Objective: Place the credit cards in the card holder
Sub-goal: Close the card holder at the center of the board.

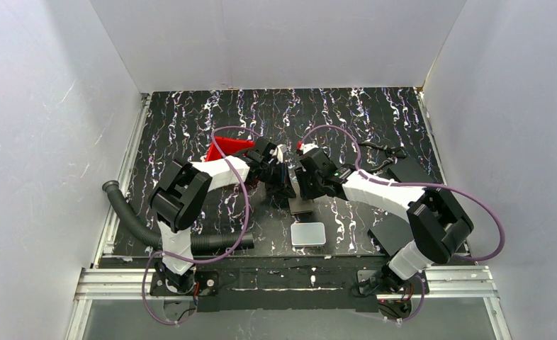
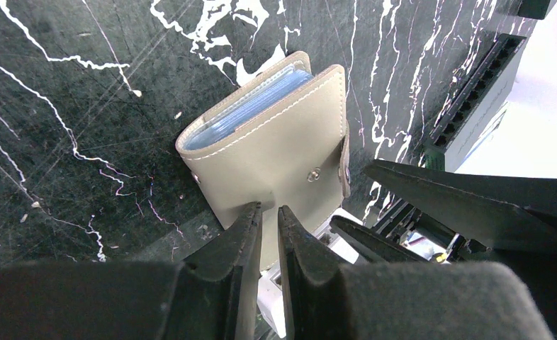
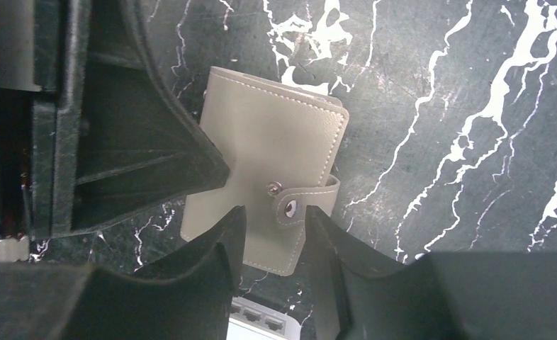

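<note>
The grey-brown card holder (image 2: 276,142) lies flat on the black marbled table, mostly hidden under both grippers in the top view (image 1: 302,206). Pale blue plastic sleeves (image 2: 251,106) show inside its open far edge. Its snap strap (image 3: 300,205) lies unfastened beside the stud in the right wrist view (image 3: 261,134). My left gripper (image 2: 268,211) is shut, and its tips press on the holder's cover; it also shows in the top view (image 1: 284,190). My right gripper (image 3: 272,219) is open, and its fingers straddle the strap end; it also shows in the top view (image 1: 305,190).
A white rounded slab (image 1: 308,234) with ports on its edge (image 3: 261,322) lies just near of the holder. A red tray (image 1: 226,150) sits behind the left arm. Black flat sheets (image 1: 410,170) lie at the right. A corrugated hose (image 1: 130,219) runs along the left.
</note>
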Controlling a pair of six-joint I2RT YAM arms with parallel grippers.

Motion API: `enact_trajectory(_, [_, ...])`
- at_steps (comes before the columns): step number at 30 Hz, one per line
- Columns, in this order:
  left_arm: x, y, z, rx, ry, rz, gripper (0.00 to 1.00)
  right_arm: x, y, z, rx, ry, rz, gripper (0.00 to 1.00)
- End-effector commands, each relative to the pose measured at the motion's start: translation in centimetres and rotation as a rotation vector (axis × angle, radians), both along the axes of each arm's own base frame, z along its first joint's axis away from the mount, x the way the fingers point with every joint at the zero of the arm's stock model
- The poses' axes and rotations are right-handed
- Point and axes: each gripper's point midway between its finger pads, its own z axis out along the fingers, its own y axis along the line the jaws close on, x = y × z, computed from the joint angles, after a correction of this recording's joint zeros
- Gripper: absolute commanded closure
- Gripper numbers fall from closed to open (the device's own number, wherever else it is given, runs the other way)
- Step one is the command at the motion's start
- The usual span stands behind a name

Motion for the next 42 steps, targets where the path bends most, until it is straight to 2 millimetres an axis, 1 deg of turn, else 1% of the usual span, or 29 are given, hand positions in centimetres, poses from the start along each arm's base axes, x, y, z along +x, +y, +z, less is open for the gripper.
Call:
enact_trajectory(1, [-0.3,0.0,-0.4,0.014,0.012,-0.014,0.86,1.0,0.3,1.4,-0.026,-0.056,-0.019,0.56])
enact_trajectory(5, [-0.3,-0.1,-0.4,0.012,0.014,-0.013,0.86,1.1,0.3,1.2,-0.044,-0.063,-0.021,0.6])
enact_trajectory(14, [-0.3,0.0,-0.4,0.01,0.012,-0.013,0.86,1.1,1.0,0.9,-0.051,-0.065,-0.001,0.61])
enact_trajectory(17, [-0.3,-0.1,-0.5,0.01,0.013,-0.013,0.86,1.1,1.1,0.7,-0.064,-0.062,0.002,0.62])
enact_trajectory(20, [-0.3,0.0,-0.5,0.01,0.014,-0.014,0.86,1.2,0.9,0.9,-0.084,-0.081,-0.009,0.65])
enact_trajectory(26, [-0.4,-0.1,-0.6,0.007,0.019,-0.016,0.86,1.2,0.3,0.5,-0.121,-0.082,-0.02,0.65])
enact_trajectory(33, [-0.4,0.0,-0.6,0.007,0.019,-0.014,0.86,1.5,-0.1,0.7,-0.133,-0.101,-0.038,0.68])
enact_trajectory(36, [-0.4,0.0,-0.6,0.008,0.019,-0.013,0.86,1.4,0.1,0.5,-0.128,-0.099,-0.035,0.74])
enact_trajectory(42, [-0.4,0.0,-0.6,0.007,0.017,-0.013,0.86,1.4,0.2,0.4,-0.129,-0.092,-0.036,0.83])
